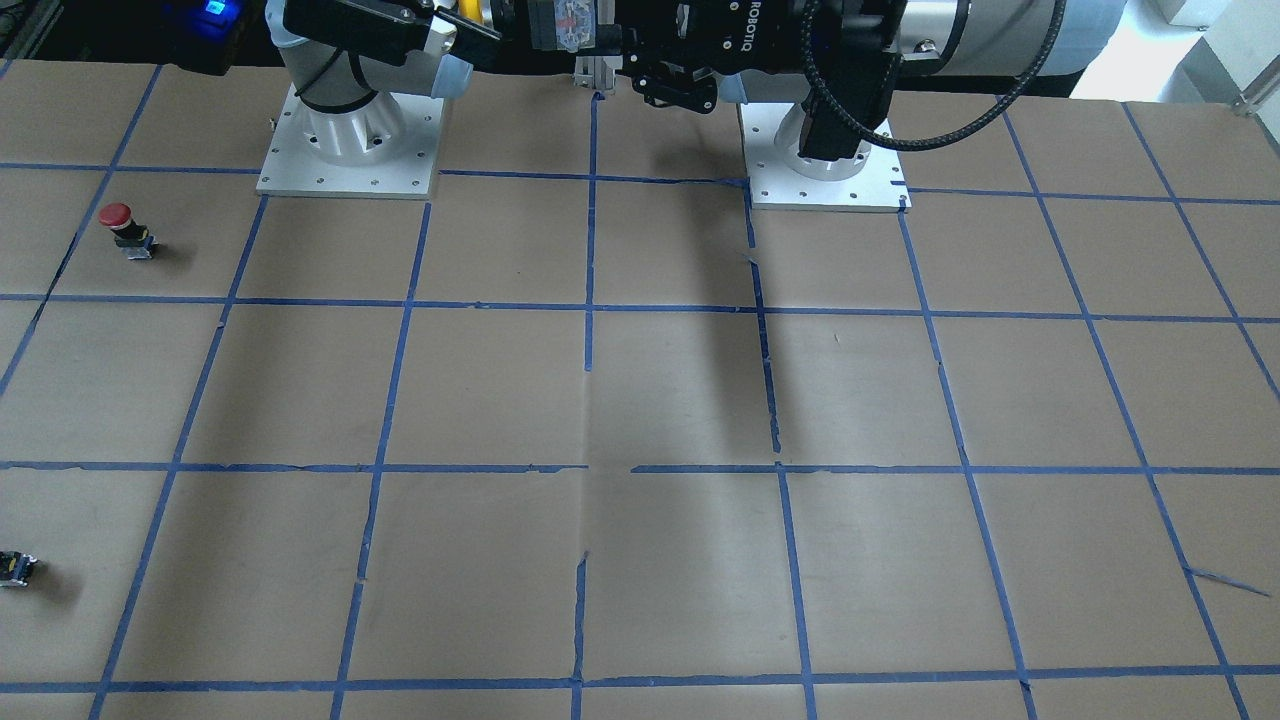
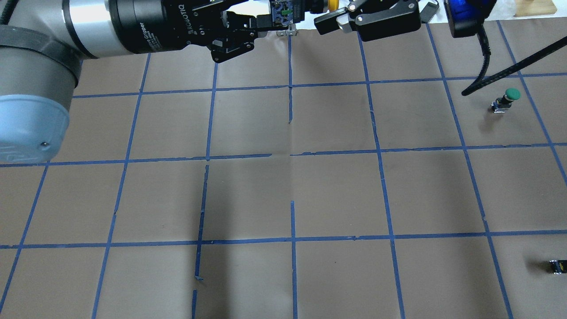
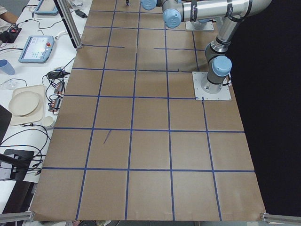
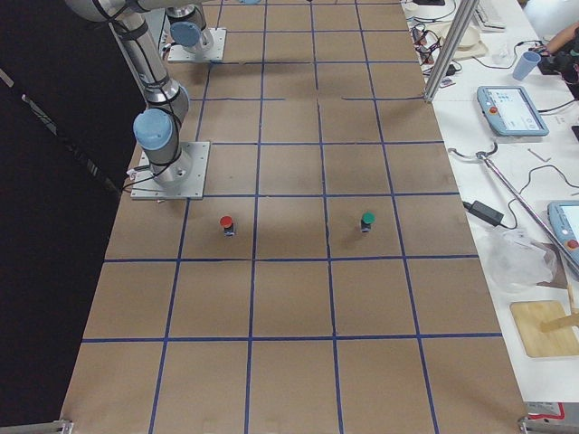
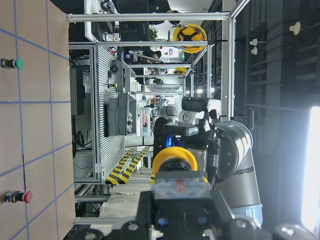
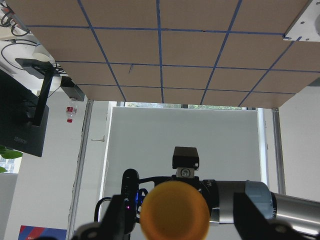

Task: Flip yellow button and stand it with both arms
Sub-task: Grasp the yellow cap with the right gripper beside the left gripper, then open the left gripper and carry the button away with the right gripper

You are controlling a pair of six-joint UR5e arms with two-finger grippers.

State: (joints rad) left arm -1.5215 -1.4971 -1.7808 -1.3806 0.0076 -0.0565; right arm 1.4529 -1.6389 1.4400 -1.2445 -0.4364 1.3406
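Observation:
The yellow button is held in the air above the table's robot side, between the two arms. Its yellow cap (image 2: pixel 332 4) points at my right gripper and its grey body (image 2: pixel 281 11) sits in my left gripper (image 2: pixel 271 18), which is shut on it. In the left wrist view the body (image 5: pixel 180 187) lies between the fingers with the cap (image 5: pixel 175 160) beyond. My right gripper (image 2: pixel 340 17) is open. In the right wrist view its fingers (image 6: pixel 250 215) stand on either side of the cap (image 6: pixel 174 210) with gaps.
A red-capped button (image 1: pixel 118 222) stands upright on the table's right side. A green-capped button (image 2: pixel 509 96) stands further out. The arm bases (image 1: pixel 350 150) sit on plates at the robot side.

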